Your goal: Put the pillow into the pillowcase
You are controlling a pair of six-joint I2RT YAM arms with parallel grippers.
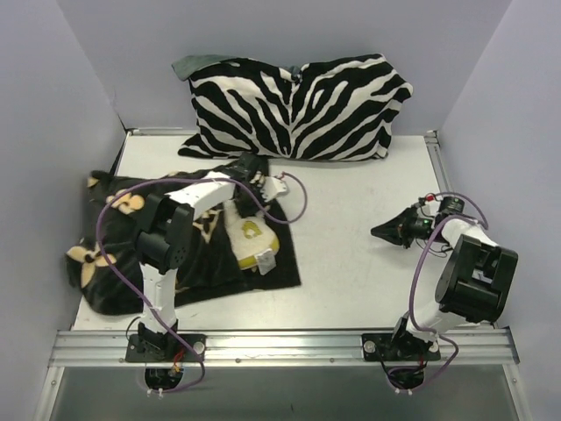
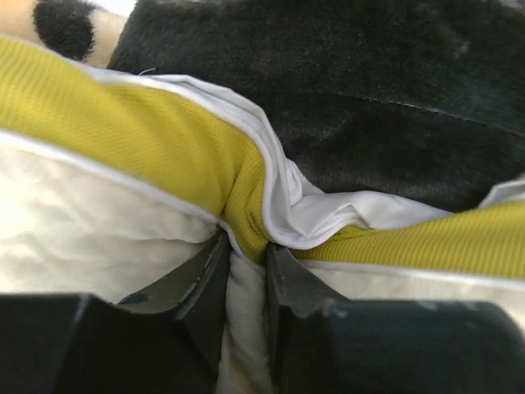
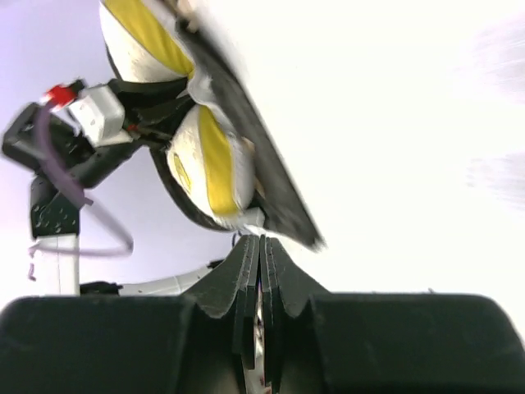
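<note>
The black pillowcase point(image 1: 114, 254) with tan motifs lies at the table's left. The cream-yellow pillow point(image 1: 251, 239) sticks out of its right side, partly covered by black fabric. My left gripper point(image 1: 244, 203) reaches down onto the pillow. In the left wrist view the gripper point(image 2: 246, 246) is partly open around a fold of the pillow point(image 2: 98, 222) at its olive-yellow edge band, with the pillowcase point(image 2: 369, 107) behind. My right gripper point(image 1: 381, 231) is shut and empty above the table's right side. In its own view the gripper point(image 3: 261, 240) faces the pillow point(image 3: 209, 160) from a distance.
A large zebra-striped cushion point(image 1: 298, 105) leans against the back wall. Grey walls close in the left, back and right. A metal rail point(image 1: 280, 344) runs along the near edge by the arm bases.
</note>
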